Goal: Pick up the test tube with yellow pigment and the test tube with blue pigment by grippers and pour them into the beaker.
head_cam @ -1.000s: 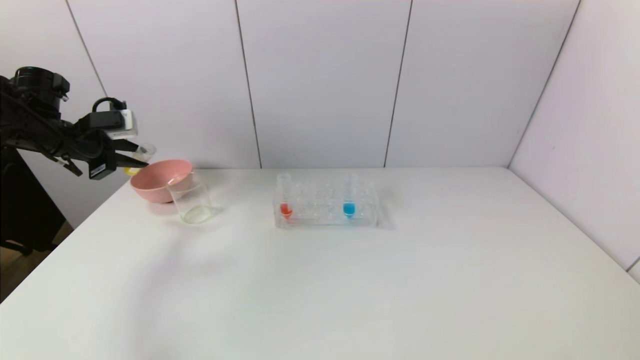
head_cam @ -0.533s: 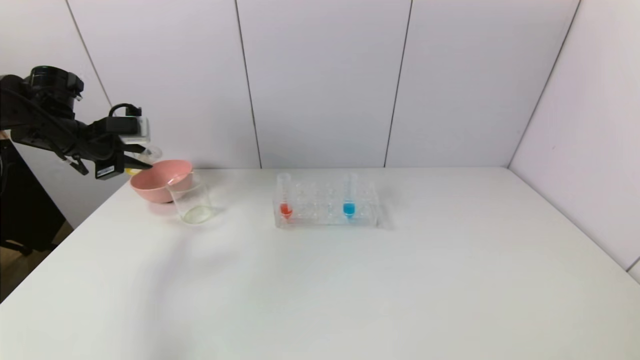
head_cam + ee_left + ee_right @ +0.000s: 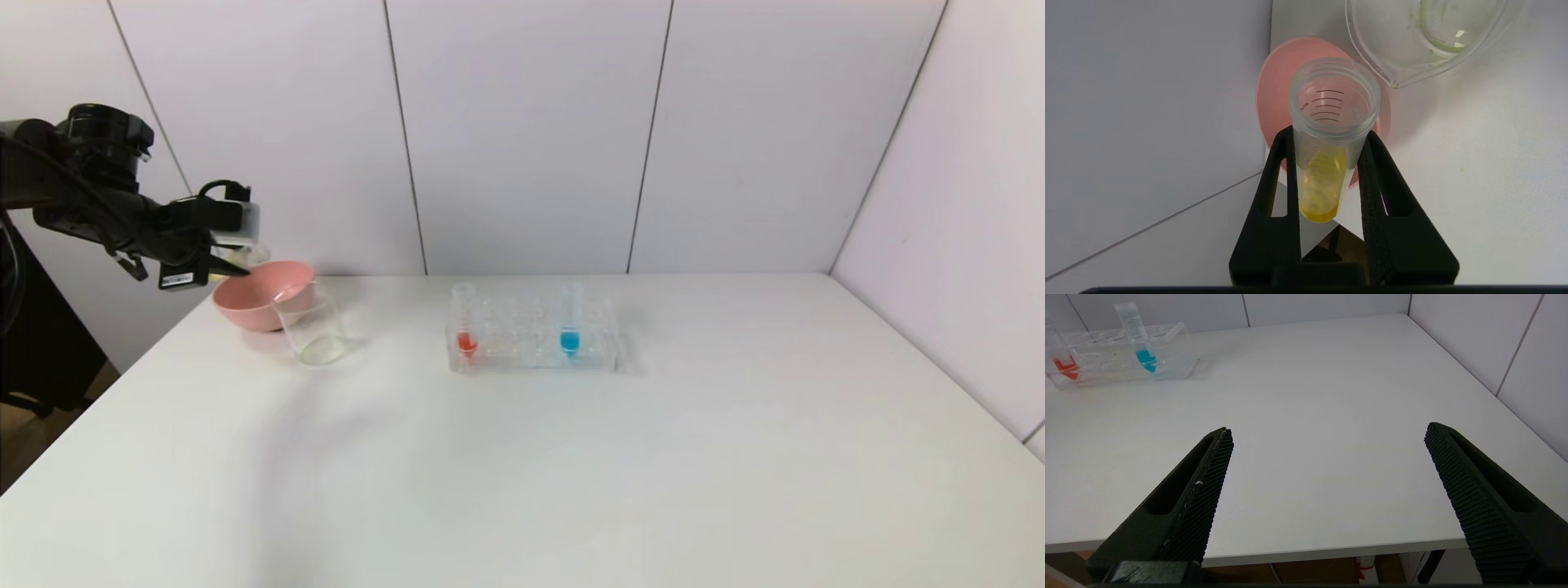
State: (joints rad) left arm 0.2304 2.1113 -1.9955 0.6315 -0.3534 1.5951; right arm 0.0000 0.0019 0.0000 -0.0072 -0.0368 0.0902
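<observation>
The test tube with yellow pigment (image 3: 1333, 134) is clamped between the fingers of the left gripper (image 3: 1327, 175), at the far left of the table (image 3: 522, 457), above the pink bowl (image 3: 257, 298). It is gripped partway along its body, with the open threaded mouth projecting past the fingertips and the yellow liquid pooled at the tapered tip behind them. The beaker (image 3: 314, 331) stands just to the right of the bowl and a little nearer, with only a faint residue visible in it.

The tube is judged to be light, stiff and smooth-walled, so a slip or a roll within the fingers is a risk once it is tilted. A hold on the middle of the body, as shown, is judged sound: the mouth is left free for pouring. Since it is uncapped, spillage over the bowl is possible before the beaker is reached.

The test tube with blue pigment (image 3: 570, 322) stands upright in the clear rack (image 3: 531, 347), towards its right end, and a red-liquid tube (image 3: 465, 322) stands at the left end. It is best taken on the bare upper part above the rack. The right gripper (image 3: 1327, 486) is held wide apart and empty over the near right of the table.
</observation>
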